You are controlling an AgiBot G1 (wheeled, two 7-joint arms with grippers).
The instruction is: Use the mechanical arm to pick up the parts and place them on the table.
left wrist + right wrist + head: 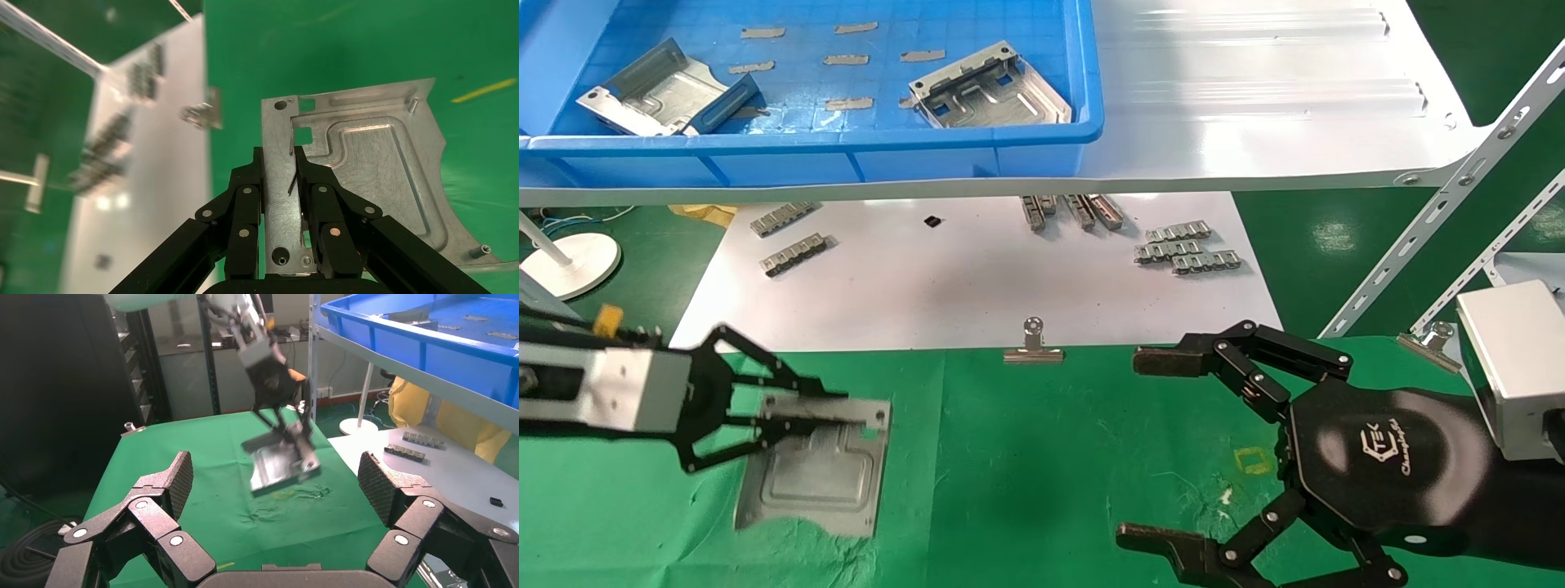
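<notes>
My left gripper [850, 408] is shut on the upturned rim of a silver-grey part [817, 478]. It holds the plate tilted, well above the green cloth table [1026, 457] at the left. In the left wrist view the fingers [309, 177] pinch the rim of that part [367, 165]. Two more parts [989, 86] [658, 90] lie in the blue bin [846, 155]. My right gripper [1147, 449] is open and empty over the table's right side. The right wrist view shows it [275, 474] facing the held part [278, 465].
The blue bin stands on a glossy white shelf [1254, 106]. Below it lies a white board [977, 286] with chain-like link strips [1185, 249] [793, 253]. A metal binder clip [1032, 347] holds the cloth's far edge. Slotted shelf struts [1442, 204] rise at the right.
</notes>
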